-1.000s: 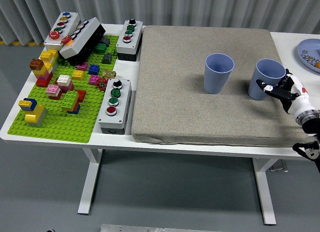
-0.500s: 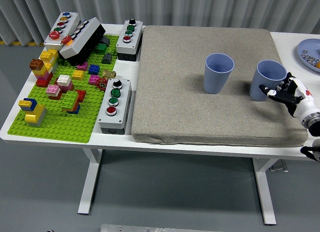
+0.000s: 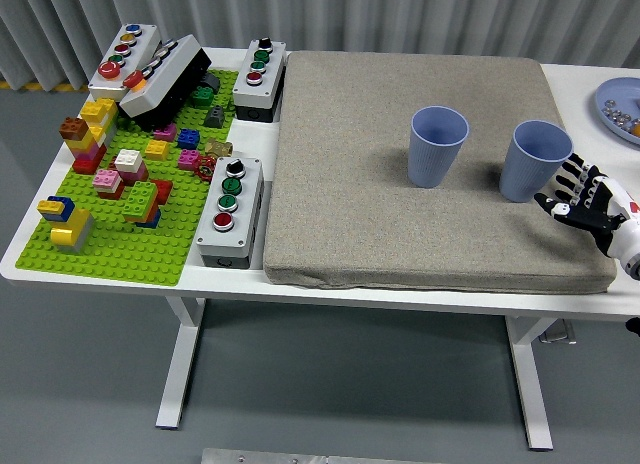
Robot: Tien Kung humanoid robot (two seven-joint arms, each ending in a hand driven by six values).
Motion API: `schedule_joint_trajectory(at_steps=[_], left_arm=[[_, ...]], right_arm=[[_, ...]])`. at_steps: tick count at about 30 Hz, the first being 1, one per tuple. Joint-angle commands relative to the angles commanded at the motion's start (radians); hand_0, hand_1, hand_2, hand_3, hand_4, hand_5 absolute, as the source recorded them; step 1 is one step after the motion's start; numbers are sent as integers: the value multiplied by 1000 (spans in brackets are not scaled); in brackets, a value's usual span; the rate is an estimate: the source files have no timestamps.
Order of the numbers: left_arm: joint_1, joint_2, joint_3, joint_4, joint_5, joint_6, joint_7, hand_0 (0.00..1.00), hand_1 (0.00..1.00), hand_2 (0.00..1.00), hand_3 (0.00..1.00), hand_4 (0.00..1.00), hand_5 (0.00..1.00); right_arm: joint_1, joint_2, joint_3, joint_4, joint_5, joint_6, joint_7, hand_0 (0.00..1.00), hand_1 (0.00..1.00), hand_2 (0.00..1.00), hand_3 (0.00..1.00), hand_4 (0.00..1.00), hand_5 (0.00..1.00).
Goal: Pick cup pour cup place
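Head view: white table point(image 3: 590, 84) with a big grey-beige mat point(image 3: 420, 214) covering its middle and right part. Two blue-grey cups stand upright on the mat, both mouth up, well apart from each other. Left cup point(image 3: 438, 145) sits around the mat's centre-right; right cup point(image 3: 535, 161) sits near the mat's right edge. Can't tell whether either holds anything.

Right hand point(image 3: 587, 198) comes in from the right edge, low, over the mat's right side. Black fingers point(image 3: 562, 191) spread and relaxed, holding nothing, fingertips pointing toward the right cup. Hand is just beside that cup, to its lower right, a small gap showing, not touching. White and red wrist section runs off the frame edge. Left hand not visible.

Far right, top: a blue plate point(image 3: 622, 106) on the bare table, cut by the frame, small items on it too small to tell.

Left part of table: green building-brick baseplate point(image 3: 130, 249) with scattered coloured bricks – yellow, pink, red, blue, brown stacks. Four grey button boxes: one point(image 3: 229, 210) at the baseplate's right edge, just beside the mat, buttons black, green, green, red from far to near; one point(image 3: 259, 76) at the far side next to the mat's top left corner; one point(image 3: 124, 56) at the far left corner; one tilted dark-sided box point(image 3: 168, 77) leaning between those, resting on the baseplate's far end.

Grey curtain point(image 3: 400, 14) behind the table, grey floor point(image 3: 350, 384) below.
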Motion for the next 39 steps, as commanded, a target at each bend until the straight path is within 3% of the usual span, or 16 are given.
schedule_joint_trajectory(at_steps=[6,12,17,20,24,28,29,34,35,39], left_arm=[[2,1,-6,0,6,-1,2,808,760,810,745,524,998],[-1,2,-5,0,10,-1,1,808,760,810,744,524,998],[-7,4,-7,0,11,0,-1,807,760,810,742,524,998],[-12,9,-11,0,12,0,-2,807,760,810,742,524,998],[-19,16,-13,0,8,2,-3,807,760,811,741,525,998],[-22,18,-19,0,8,5,-4,807,760,811,741,525,998],[-23,18,-17,0,6,5,-5,807,761,813,743,525,998],[-23,15,-11,0,5,6,-5,807,761,813,743,525,998],[-23,14,-8,0,3,6,-5,808,761,815,742,526,998],[-23,12,-4,0,3,5,-5,808,761,815,742,526,998]], right_arm=[[-50,-24,29,62,-16,-5,-5,965,963,998,998,820,155],[-43,-32,60,98,-17,-20,-11,964,957,998,998,822,170],[-2,-73,115,176,-28,-65,-57,956,937,998,978,820,203],[49,-120,151,222,1,-89,-74,956,937,998,978,820,203],[113,-149,176,224,78,-131,-79,944,897,948,928,821,262],[159,-138,187,190,165,-206,-68,944,897,948,928,821,262],[173,-127,186,173,190,-233,-60,880,829,849,830,826,520],[208,-85,175,130,239,-295,-34,880,829,849,830,826,520],[215,-74,172,120,239,-300,-31,853,765,754,771,863,866],[223,-56,173,110,222,-286,-40,853,765,754,771,863,866]])
